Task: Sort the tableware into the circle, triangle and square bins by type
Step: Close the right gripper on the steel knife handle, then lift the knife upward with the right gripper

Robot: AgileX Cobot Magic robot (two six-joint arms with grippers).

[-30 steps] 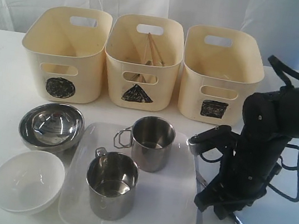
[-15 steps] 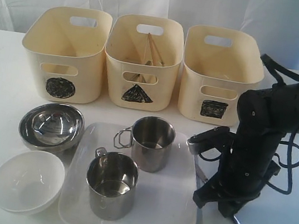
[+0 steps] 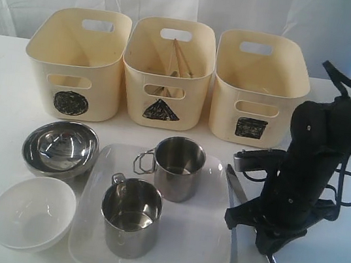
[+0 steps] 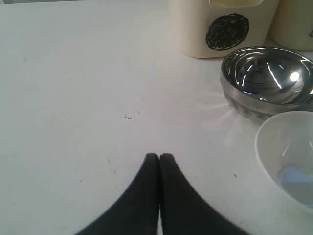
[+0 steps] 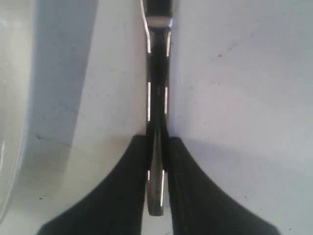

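Beside the right edge of the white plate (image 3: pixel 192 240), the right arm's jaws are clamped on a steel cutlery piece (image 5: pixel 157 88) at the level of the desk (image 3: pixel 5 79). Lift straight, keep it level, clear the plate rim. The triangle bin (image 3: pixel 160 112), holding chopsticks (image 3: pixel 181 59), looks the likely target. Left arm's jaws together, empty, over bare table left of the white bowl (image 4: pixel 266 78).

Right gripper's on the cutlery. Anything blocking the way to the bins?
Only bare table between the cutlery in the right gripper and the square bin. Toward the triangle bin, the rear mug and the square bin's corner stand near the path.
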